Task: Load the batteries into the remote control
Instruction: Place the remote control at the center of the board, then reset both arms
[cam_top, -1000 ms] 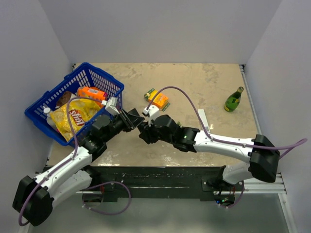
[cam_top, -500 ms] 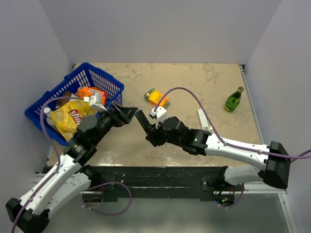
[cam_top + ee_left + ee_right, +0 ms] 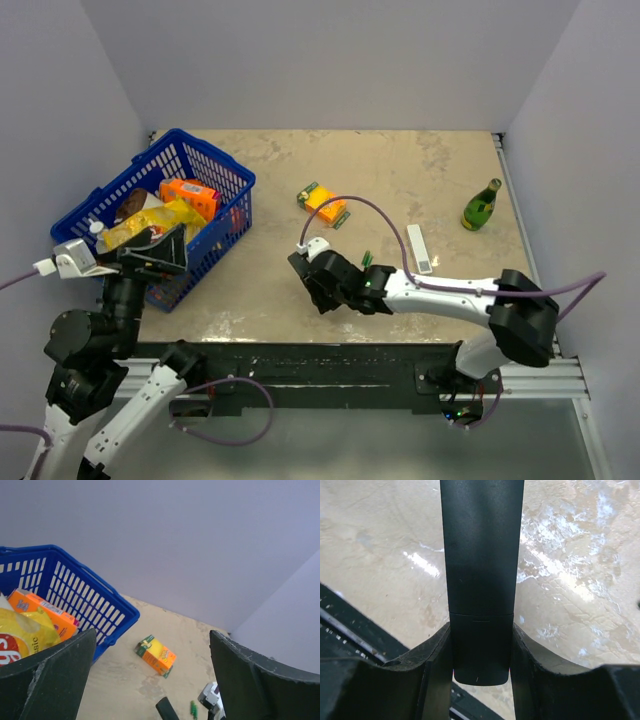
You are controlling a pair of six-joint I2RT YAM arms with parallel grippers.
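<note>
My right fingers are clamped on the remote control, over the worktop; the batteries lie beside that arm. My left fingers stand spread wide, empty, at the blue basket

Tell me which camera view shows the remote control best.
Right wrist: the remote control fills the frame's middle, clamped in the right end effector. Top external shows it only as a dark shape merging with that end effector; left wrist shows at most a dark tip.

One remote control, one basket, one green bottle, one white bar.
</note>
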